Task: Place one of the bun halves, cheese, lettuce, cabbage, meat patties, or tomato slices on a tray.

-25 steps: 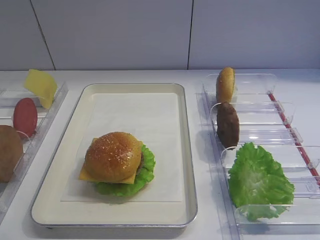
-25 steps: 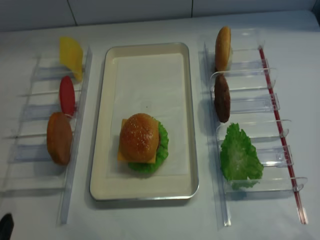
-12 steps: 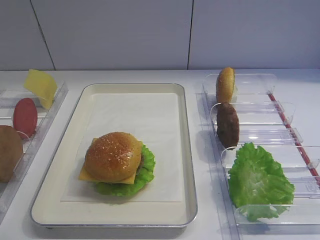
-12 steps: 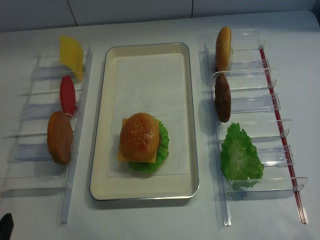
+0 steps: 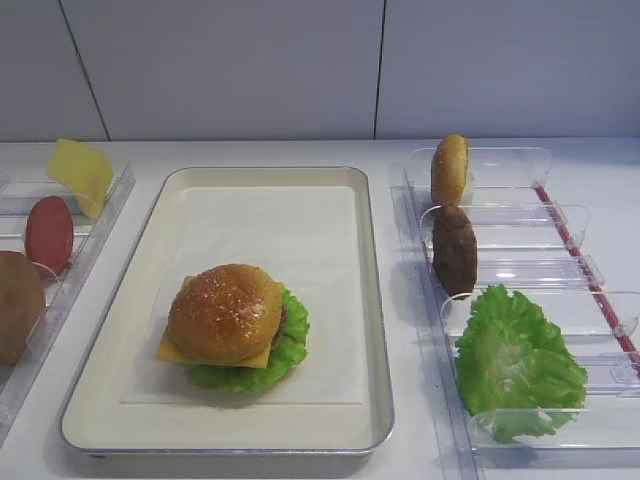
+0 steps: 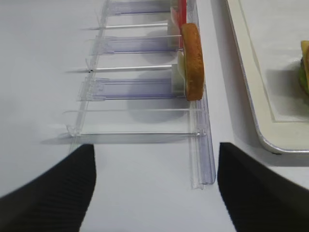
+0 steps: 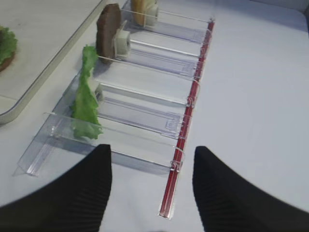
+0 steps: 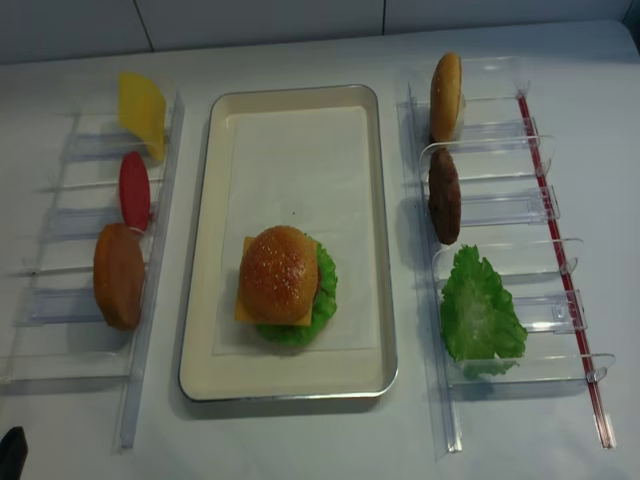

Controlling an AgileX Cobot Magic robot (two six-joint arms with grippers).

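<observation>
The domed, sesame-specked golden bun half (image 5: 225,311) is already sitting on the stacked burger in the large silvery metal tray (image 5: 372,300). Both hands are being held spread and empty: the right hand (image 7: 152,186) beside the clear plastic rack (image 7: 145,111), the left hand (image 6: 154,186) opposite.

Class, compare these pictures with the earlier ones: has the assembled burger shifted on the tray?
No. The burger sits at the same spot on the tray, equally near its front rim, in both high views.
</observation>
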